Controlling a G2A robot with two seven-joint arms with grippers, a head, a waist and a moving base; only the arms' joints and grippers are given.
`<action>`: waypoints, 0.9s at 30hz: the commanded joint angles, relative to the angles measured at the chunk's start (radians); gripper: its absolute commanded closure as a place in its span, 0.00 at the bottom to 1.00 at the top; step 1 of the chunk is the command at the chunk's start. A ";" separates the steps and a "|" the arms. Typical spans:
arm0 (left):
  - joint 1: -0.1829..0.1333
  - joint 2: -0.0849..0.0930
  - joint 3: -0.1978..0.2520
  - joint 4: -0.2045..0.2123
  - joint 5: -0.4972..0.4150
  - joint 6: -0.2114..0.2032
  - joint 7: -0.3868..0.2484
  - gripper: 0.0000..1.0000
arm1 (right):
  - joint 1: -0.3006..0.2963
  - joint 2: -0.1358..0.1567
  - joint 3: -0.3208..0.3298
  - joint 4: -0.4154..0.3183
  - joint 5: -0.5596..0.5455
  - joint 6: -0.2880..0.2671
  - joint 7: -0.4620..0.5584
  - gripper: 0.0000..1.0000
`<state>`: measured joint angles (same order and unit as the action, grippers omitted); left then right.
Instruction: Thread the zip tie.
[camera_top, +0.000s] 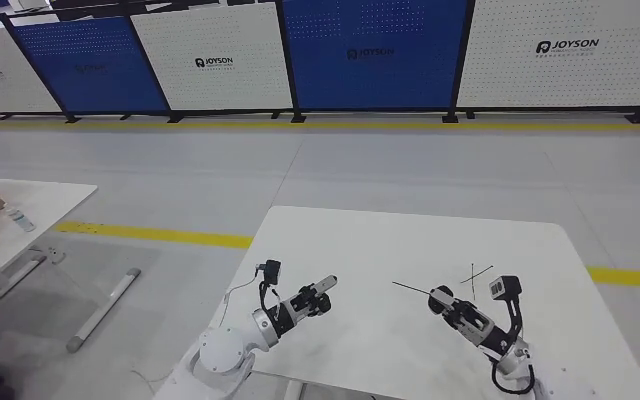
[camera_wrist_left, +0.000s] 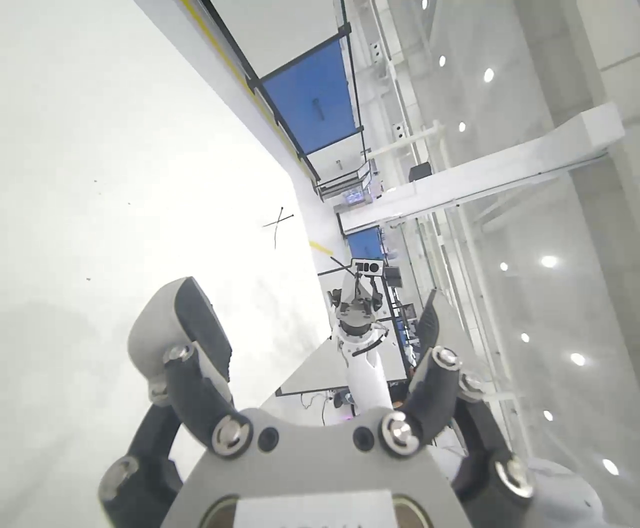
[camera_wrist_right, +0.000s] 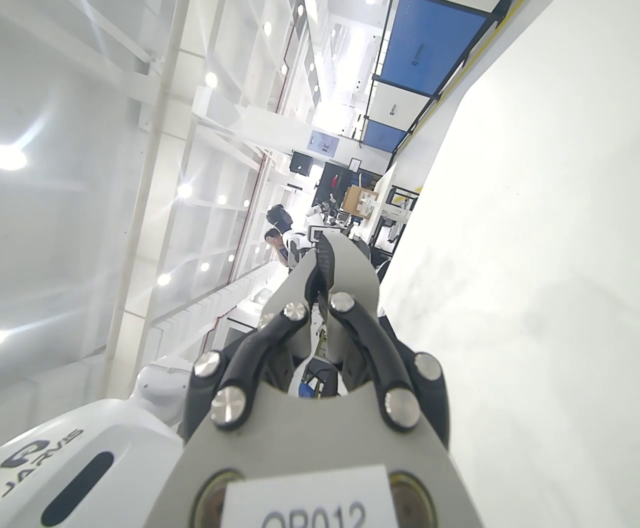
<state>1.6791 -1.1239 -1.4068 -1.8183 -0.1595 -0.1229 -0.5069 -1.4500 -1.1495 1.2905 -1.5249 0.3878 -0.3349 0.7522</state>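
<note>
My right gripper (camera_top: 436, 297) is at the near right of the white table (camera_top: 400, 235), shut on a thin black zip tie (camera_top: 410, 288) that points left toward the other arm. In the right wrist view its fingers (camera_wrist_right: 345, 265) are pressed together at the tips. My left gripper (camera_top: 326, 287) hovers at the near left, open, with nothing between its fingers (camera_wrist_left: 200, 320). The left wrist view looks across at the right gripper (camera_wrist_left: 357, 300) and the held zip tie (camera_wrist_left: 342, 263). Two more black zip ties (camera_top: 477, 273) lie crossed on the table behind the right gripper, and the crossed ties (camera_wrist_left: 277, 225) lie flat.
The table's near edge runs just below both arms. A second white table (camera_top: 30, 200) stands off to the left across a strip of floor. Blue and white pegboard panels (camera_top: 370, 50) line the back of the room.
</note>
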 joint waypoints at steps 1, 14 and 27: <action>0.000 0.000 0.000 0.000 0.000 0.000 0.000 0.00 | 0.000 0.000 0.000 0.000 0.000 0.000 0.000 1.00; -0.056 -0.010 0.043 0.115 -0.148 0.057 -0.008 0.00 | 0.025 -0.020 -0.111 0.006 -0.040 0.017 -0.055 1.00; -0.058 -0.012 0.061 0.122 -0.188 0.051 -0.028 0.00 | 0.049 -0.033 -0.178 0.015 -0.078 0.035 -0.086 1.00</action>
<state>1.6210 -1.1355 -1.3463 -1.6960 -0.3478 -0.0719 -0.5351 -1.4014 -1.1829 1.1123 -1.5094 0.3093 -0.2996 0.6665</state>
